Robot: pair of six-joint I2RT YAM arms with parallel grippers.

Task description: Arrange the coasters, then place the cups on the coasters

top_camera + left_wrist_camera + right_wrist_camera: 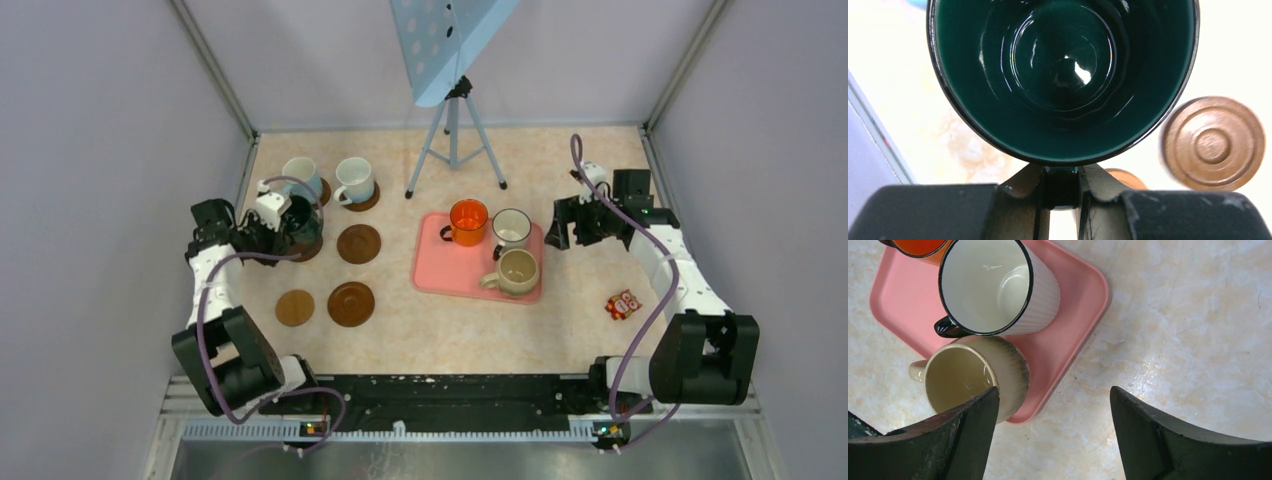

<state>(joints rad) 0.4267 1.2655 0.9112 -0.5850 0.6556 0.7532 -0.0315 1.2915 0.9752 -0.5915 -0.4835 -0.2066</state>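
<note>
The left gripper (1060,186) is closed narrow on the dark green mug (1063,75), gripping it by its handle. The mug is upright by the surface's left edge, over a brown coaster (306,249); whether it rests on that coaster cannot be told. Just beside it toward the middle lies a bare coaster (1213,144). Toward the near edge lie another bare coaster (351,303) and a smaller tan coaster (295,307). Near the far-left corner two white mugs (300,174) (354,179) each stand on a coaster.

The right gripper (1053,390) is wide open and holds nothing. It hangs above bare surface just off the right edge of the pink tray (1083,295). On the tray stand the beige mug (970,380), the white dark-rimmed mug (993,287) and the orange mug (468,219).
</note>
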